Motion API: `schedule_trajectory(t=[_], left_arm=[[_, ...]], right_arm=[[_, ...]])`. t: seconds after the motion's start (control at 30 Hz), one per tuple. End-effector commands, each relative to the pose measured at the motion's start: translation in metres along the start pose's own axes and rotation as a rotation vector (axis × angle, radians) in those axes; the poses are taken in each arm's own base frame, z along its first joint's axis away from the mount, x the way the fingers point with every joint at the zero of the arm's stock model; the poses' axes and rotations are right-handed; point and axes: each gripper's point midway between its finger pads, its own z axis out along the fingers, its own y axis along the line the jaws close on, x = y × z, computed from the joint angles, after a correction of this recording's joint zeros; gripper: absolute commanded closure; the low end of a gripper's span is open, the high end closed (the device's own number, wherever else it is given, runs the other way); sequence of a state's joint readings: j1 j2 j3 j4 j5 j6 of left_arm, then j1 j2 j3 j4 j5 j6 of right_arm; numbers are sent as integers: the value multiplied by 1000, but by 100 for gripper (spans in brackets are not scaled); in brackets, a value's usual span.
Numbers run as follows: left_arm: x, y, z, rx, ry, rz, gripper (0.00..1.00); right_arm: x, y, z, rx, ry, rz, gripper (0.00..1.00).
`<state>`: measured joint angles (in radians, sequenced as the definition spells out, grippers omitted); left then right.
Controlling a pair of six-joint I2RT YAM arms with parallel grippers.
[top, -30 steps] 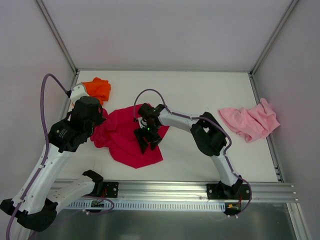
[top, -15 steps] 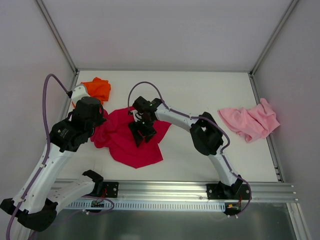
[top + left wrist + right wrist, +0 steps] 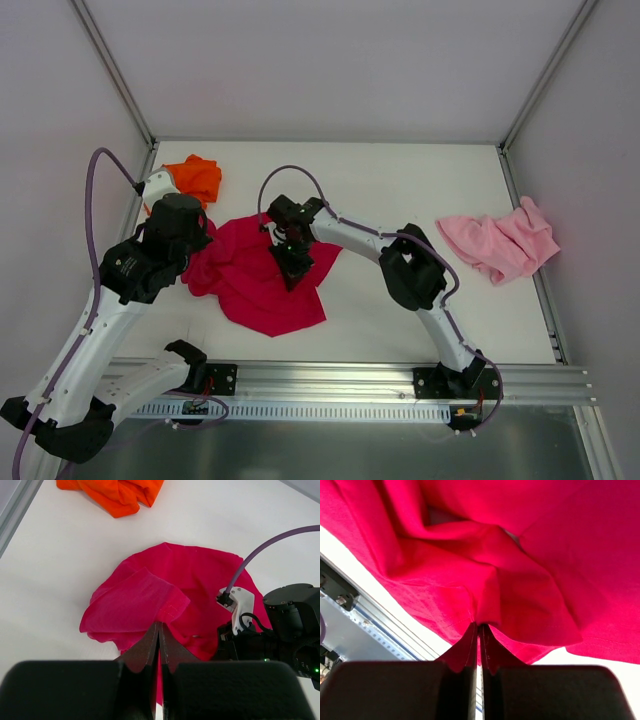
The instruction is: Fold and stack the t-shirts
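Observation:
The crimson red t-shirt (image 3: 250, 285) lies crumpled at the table's left centre. My left gripper (image 3: 159, 626) is shut on a raised fold at its left edge, with red cloth showing between the fingers. My right gripper (image 3: 480, 626) is shut on a bunched fold near the shirt's middle (image 3: 520, 580); from above it sits on the shirt (image 3: 295, 272). The bright orange t-shirt (image 3: 197, 176) is bunched at the back left corner. The pale pink t-shirt (image 3: 502, 244) lies crumpled by the right edge.
A metal rail (image 3: 350, 380) runs along the near edge, with both arm bases on it. Frame posts and white walls close in the table at the left, right and back. A purple cable (image 3: 290, 172) loops above the right wrist.
My right gripper was already low over the red t-shirt with its jaws open, then shut on a fold. The left arm has stayed still, holding its edge.

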<state>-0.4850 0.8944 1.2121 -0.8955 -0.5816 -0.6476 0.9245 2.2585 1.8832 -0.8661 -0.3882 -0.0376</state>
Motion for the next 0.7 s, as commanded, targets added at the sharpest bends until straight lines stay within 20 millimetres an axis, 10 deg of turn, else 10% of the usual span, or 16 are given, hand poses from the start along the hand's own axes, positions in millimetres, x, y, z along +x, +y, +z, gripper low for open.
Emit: schedule_trajectory(t=[0.0,0.2,0.37,0.67], left_arm=[[-9,-2,-2,9,-39,-23,100],[-22,-14,0,38,-76,-16,100],[-72,-68,10,145,-152,6,100],[-141,-145,23,294,-245,28,100]], right_arm=[[1,-7,-11,36,-10,2,99],[-52,-47,-84,208,-190,24,99],[-114,-118,-232,305,-549,240,99],[-62,-191,-393,623,-928,354,99]])
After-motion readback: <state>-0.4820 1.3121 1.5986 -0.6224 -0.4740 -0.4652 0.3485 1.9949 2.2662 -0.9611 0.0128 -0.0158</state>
